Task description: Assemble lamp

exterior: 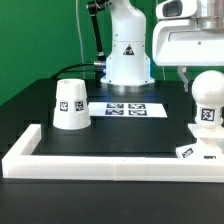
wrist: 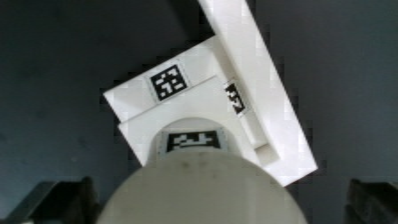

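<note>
my arm (exterior: 137, 66) was smooth, glossy white, built of rounded shells, its lowest segment swelling like a bell and carrying a small black triangular sticker (exterior: 127, 50). a black cable (exterior: 97, 32) ran up beside it. my tool (wrist: 217, 203) had a blocky white-and-grey housing with a grey box (exterior: 172, 9) mounted above it, and its two fingers (wrist: 59, 200) were dark and blunt.

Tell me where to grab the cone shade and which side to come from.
Grip the cone shade near its narrower top, coming straight down from above. It stands upright on its wide end, so its walls taper inward toward the top, probably the easiest span for the jaws. It stands apart from the marker board, leaving room on either side.
</note>
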You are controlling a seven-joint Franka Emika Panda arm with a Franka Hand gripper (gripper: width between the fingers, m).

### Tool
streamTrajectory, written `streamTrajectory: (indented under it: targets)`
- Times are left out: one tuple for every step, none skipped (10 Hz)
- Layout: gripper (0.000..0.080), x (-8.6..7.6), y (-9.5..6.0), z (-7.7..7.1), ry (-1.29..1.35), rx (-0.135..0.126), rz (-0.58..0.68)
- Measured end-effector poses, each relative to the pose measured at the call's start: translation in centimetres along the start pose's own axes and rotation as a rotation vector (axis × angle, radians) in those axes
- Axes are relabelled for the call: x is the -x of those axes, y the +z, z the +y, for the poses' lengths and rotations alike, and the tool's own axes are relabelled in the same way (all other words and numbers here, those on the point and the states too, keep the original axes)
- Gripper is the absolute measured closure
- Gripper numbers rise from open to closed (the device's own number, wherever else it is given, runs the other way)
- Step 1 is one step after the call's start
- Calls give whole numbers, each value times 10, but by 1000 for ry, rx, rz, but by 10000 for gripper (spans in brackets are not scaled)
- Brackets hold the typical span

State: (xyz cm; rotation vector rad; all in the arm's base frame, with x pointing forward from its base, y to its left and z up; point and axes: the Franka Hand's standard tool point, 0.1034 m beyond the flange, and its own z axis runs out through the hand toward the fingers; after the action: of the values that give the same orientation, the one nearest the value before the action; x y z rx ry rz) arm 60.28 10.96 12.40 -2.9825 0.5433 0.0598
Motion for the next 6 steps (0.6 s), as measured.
streamTrajectory:
  targets:
    - [101, -1, 0, 1, -94, 4, 2]
    - [101, -1, 0, 2, -164, 9, 5]
    - [101, -2, -1, 3, -267, 10, 5]
    - [101, -3, 0, 4, -354, 11, 5]
    - [101, -4, 0, 5, -434, 14, 6]
    - [101, -6, -1, 4, -528, 23, 15]
